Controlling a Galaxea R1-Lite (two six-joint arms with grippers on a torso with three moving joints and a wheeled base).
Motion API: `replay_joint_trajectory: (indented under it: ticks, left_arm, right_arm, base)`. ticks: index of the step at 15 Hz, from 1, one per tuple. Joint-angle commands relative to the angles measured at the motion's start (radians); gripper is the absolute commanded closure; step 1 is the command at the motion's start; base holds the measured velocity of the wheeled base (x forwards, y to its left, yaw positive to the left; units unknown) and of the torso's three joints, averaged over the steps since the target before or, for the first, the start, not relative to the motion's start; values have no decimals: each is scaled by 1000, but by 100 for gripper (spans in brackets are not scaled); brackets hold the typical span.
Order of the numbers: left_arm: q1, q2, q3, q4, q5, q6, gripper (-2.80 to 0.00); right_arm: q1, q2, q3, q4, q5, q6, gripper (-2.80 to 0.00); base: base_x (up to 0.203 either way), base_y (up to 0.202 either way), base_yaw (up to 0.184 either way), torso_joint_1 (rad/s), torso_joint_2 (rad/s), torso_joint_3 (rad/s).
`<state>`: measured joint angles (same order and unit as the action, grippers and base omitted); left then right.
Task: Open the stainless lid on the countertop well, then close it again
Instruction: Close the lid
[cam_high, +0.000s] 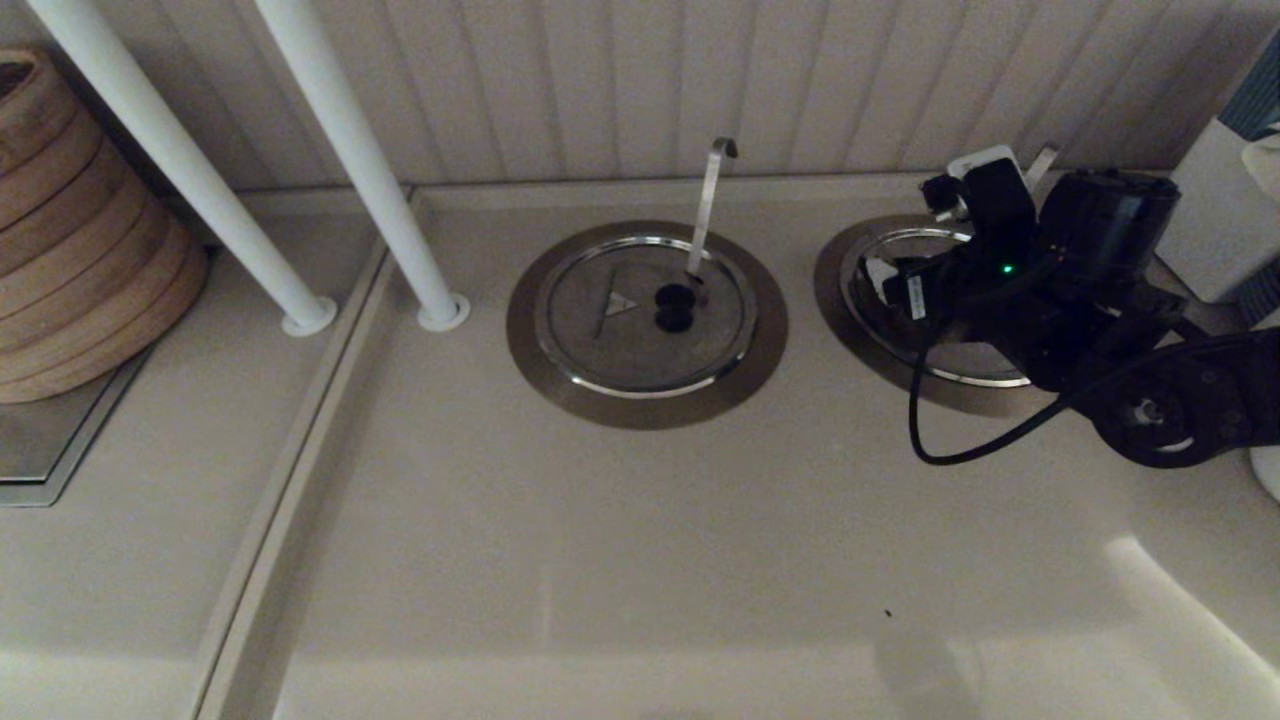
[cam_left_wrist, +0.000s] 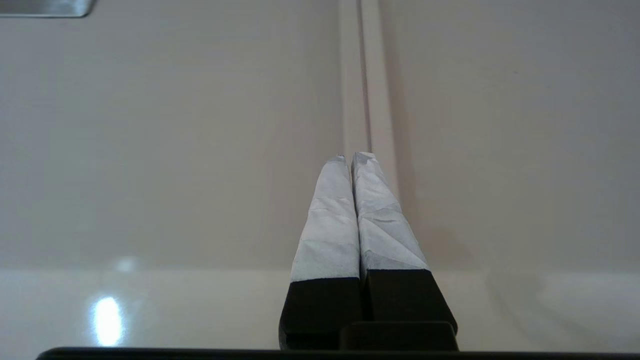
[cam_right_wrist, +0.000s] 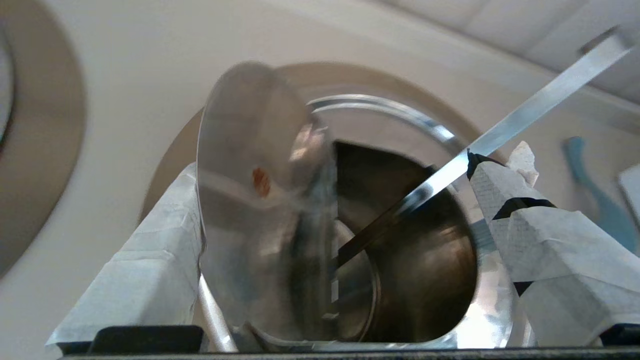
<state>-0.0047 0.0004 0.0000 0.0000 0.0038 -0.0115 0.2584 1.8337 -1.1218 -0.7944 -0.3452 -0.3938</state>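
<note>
The right claw (cam_right_wrist: 340, 280) sits over the well (cam_high: 835, 290) near the desk's back right corner, its two taped fingers (cam_right_wrist: 150, 260) spread wide apart. Between them, in the right wrist view, the lid (cam_right_wrist: 255, 200) stands tilted up on edge, its shiny underside showing a small reddish spot, and it leans close against one finger; the fingers do not pinch it. Beside the raised lid the well's dark steel-lined hole (cam_right_wrist: 425, 270) lies open, ringed by a bright inner rim and a dull collar. A straight flat handle (cam_right_wrist: 525, 115) rises slanting out of the hole and passes just by the other finger's tip. In the head view the right arm covers most of this well. The twin well (cam_high: 645, 325), toward the middle of the desk's back edge, keeps its lid flat and shut, with a black knob and a hook-ended handle (cam_high: 708, 205) standing up from it. The left claw (cam_left_wrist: 350, 157) hangs over bare desk by a seam, its taped fingers pressed together on nothing.
</note>
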Motion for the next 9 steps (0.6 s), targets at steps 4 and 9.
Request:
replay_joint_trajectory:
  ticks: [4,9]
  left_arm:
    - [0,1,0,0,1,-1,0]
    - [0,1,0,0,0,-1,0]
  right_arm:
    - [-67,-38,-40,-17,0,-3,-280]
    - [-146,-57,-79,-11,7,-8,-280]
  base:
    - [0,0,0,0,0,0]
    - [0,0,0,0,0,0]
